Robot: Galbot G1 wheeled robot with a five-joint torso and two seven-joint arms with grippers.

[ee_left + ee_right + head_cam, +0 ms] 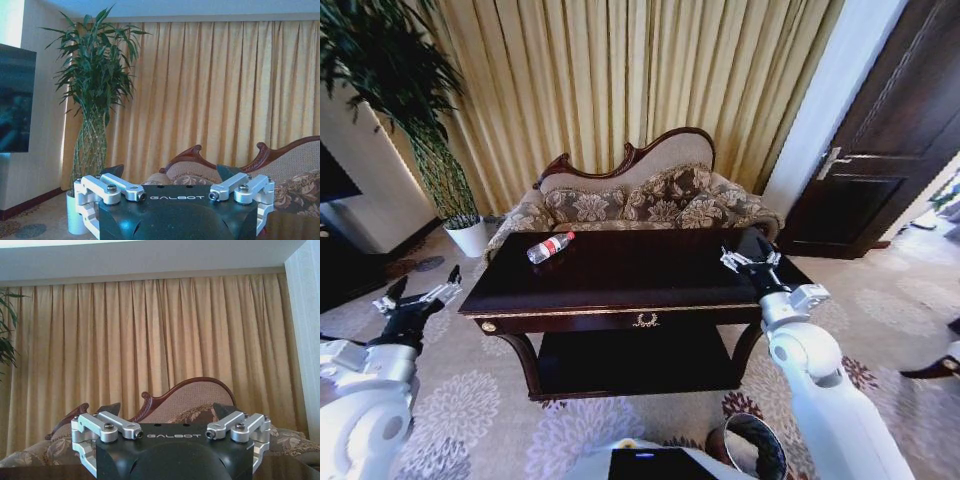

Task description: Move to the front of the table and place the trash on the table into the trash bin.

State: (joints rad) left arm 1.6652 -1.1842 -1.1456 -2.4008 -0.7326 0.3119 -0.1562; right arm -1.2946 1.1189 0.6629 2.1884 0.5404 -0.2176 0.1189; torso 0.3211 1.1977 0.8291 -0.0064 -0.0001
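Centrally, a dark glossy rectangular worktop (650, 275) with gold trim and a lower shelf is seen before a carved floral sofa (640, 200) and pleated golden curtains (620, 80). A round trash bin (752, 447) with a dark rim is set on the patterned carpet (470, 410) near the robot's base. A clear plastic bottle (550, 247) with a red label is laid on its side near the worktop's far left corner. The left gripper (420, 292) is held off the left edge, the right gripper (750, 260) above the right end; both sets of jaws are spread wide, with nothing grasped.
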